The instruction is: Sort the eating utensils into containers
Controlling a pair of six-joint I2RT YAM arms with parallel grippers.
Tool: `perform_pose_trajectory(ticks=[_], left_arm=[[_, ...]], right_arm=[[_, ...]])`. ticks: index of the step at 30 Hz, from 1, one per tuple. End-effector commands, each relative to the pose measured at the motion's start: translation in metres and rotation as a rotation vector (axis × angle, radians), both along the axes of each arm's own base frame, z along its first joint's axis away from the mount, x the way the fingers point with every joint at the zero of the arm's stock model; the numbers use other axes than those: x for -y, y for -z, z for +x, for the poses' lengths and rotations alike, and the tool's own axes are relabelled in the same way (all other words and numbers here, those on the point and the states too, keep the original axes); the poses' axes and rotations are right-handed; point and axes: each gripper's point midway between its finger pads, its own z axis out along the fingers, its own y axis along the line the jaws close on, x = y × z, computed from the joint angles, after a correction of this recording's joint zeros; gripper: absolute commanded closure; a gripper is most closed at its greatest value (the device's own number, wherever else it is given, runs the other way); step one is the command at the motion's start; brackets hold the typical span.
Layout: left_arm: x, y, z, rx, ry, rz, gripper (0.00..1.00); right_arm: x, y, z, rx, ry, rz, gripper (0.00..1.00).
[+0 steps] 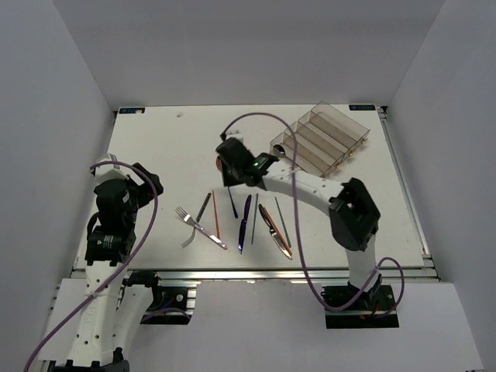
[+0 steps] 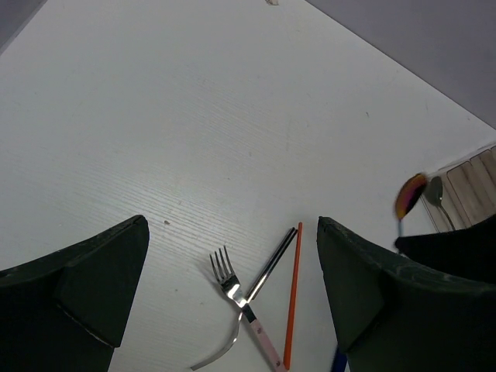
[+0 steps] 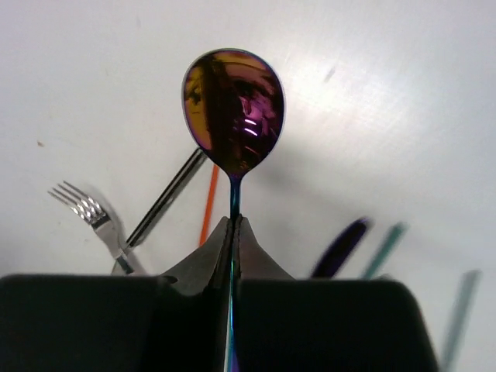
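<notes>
The right gripper is clamped tight on the thin handle of the spoon, just below the bowl. The spoon is clear of the table, bowl outward, above the far end of the utensil row and well short of the tray. The left gripper is spread wide and holds nothing; it hangs high, to the left of the fork. Hazards from this state are as follows. The grip bears on a narrow, smooth stem, so the spoon may pivot or slide between the fingers during a fast swing. The handle behind the fingers is hidden, and its free length cannot be judged; it may strike a tray wall on descent and shift the tray. If the spoon is released out of line with the compartments, it may bridge a divider instead of dropping in. A low transfer path may also sweep the knives and chopsticks lying near the spoon. The fork lies across the dark-handled utensil, so lifting either may drag the other.
</notes>
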Motion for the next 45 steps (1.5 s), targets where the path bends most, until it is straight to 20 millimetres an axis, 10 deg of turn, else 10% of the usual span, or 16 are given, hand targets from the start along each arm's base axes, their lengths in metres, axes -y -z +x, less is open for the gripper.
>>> perform_pose_trajectory(ticks=[1, 13, 27, 31, 39, 43, 45], left_arm=[[0.003, -0.002, -0.001, 0.011, 0.014, 0.000, 0.02], [0.010, 0.007, 0.005, -0.024, 0.049, 0.001, 0.02], [0.011, 0.008, 0.006, -0.030, 0.053, 0.003, 0.02], [0.011, 0.009, 0.005, -0.032, 0.054, 0.003, 0.02], [0.012, 0.009, 0.006, -0.035, 0.059, 0.002, 0.02], [0.012, 0.010, 0.006, -0.036, 0.056, 0.003, 0.02], [0.011, 0.010, 0.006, -0.041, 0.050, 0.005, 0.02]], right_arm=[[0.051, -0.063, 0.061, 0.216, -0.095, -0.049, 1.00], [0.215, -0.078, 0.174, 0.401, -0.252, -0.379, 1.00], [0.221, -0.031, 0.190, 0.306, -0.354, -0.381, 1.00], [0.226, -0.038, 0.193, 0.311, -0.304, -0.389, 0.64], [0.235, -0.071, 0.190, 0.311, -0.197, -0.378, 0.44], [0.210, -0.103, 0.155, 0.286, -0.133, -0.212, 0.28], [0.206, -0.081, 0.127, 0.200, -0.070, -0.205, 0.24]])
